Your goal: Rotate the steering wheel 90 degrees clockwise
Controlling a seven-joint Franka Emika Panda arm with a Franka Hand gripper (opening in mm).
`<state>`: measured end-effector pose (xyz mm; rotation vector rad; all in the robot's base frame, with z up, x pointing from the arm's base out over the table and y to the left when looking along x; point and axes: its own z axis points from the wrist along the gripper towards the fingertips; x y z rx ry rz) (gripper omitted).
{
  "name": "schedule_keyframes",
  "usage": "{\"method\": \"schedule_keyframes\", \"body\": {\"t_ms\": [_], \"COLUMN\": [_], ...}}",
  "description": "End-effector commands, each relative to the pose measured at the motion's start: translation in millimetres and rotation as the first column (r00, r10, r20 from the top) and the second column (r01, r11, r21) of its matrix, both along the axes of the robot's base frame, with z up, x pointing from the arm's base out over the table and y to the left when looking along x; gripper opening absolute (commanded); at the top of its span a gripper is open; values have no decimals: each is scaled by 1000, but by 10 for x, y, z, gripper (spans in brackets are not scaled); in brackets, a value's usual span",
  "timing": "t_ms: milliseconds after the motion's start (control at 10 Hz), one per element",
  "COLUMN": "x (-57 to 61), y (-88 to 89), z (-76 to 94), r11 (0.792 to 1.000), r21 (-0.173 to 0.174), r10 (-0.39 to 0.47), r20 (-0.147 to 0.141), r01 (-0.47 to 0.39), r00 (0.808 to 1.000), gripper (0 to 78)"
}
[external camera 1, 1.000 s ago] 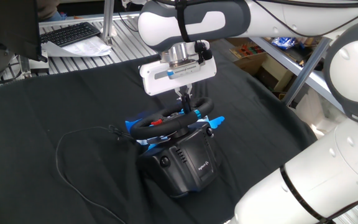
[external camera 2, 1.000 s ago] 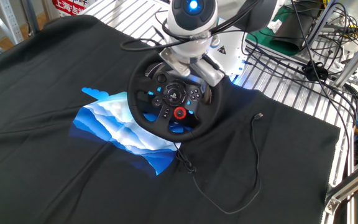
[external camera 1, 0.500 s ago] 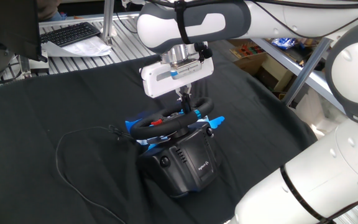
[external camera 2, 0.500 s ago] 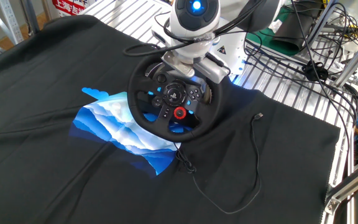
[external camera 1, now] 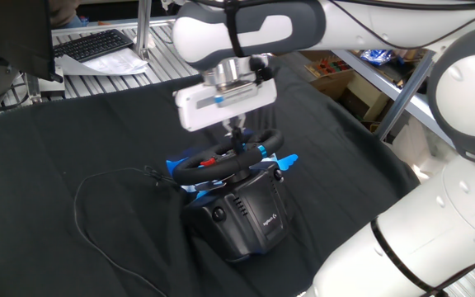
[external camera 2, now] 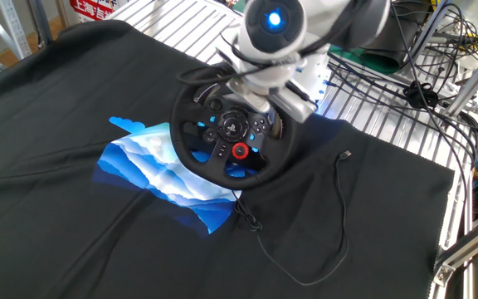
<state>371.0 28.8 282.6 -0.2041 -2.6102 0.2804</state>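
Table [external camera 1: 72,132], black cloth over it: carries everything. Arm comes in from far edge.

Base [external camera 1: 250,216]: boxy, black, sits approx. mid-table, a cable [external camera 1: 97,186] trailing off it along the cloth.

Steering wheel [external camera 2: 232,131]: mounted on base, near table centre. Rim face tilts up toward the edge opposite the base; axle runs base-to-hub, inclined. Red hub button low on hub.

Gripper [external camera 1: 236,139]: at top of rim, fingers pointing down. Closed; wrist body hides the tips in one view only.

Change vs. 1 s ago: wrist body has swung sideways and twisted; wheel hub markings look about the same. Judgement: the turn is only starting, or grip is slipping. Most of the 90 deg remains.
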Motion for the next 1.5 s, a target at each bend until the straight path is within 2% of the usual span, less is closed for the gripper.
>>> {"method": "schedule_keyframes", "body": {"t_ms": [100,800,1300,1500], "x": [28,75,107,103], "y": [159,390,405,397], "z": [-71,-262,-246,-221], "r11": [999,995,994,994], "r21": [-4,4,1,-11], "r10": [-40,-100,-109,-106], "r20": [10,33,34,31], "r01": [40,99,109,106], "r00": [999,994,993,994], "gripper": [12,12,12,12]}}
